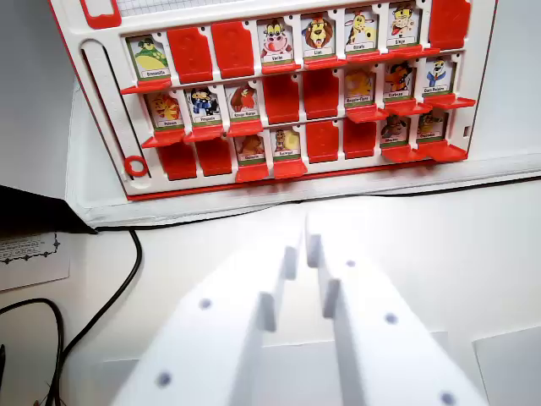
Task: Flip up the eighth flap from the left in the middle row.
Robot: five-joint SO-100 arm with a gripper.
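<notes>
- The red plastic game board (pixel 279 93) with three rows of cartoon picture flaps lies on the white surface (pixel 439 254).
- The middle row's eighth flap (pixel 437 78), folded down with its cartoon card showing, is at the board's right end.
- The white gripper (pixel 304 254) hovers below the board, clear of it, jaws slightly apart and empty.
- A black cable (pixel 101 313) runs below the board's left corner.

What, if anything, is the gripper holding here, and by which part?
Nothing. The gripper hangs over the white table, short of the red flap board, with only a narrow empty gap between its fingers.
</notes>
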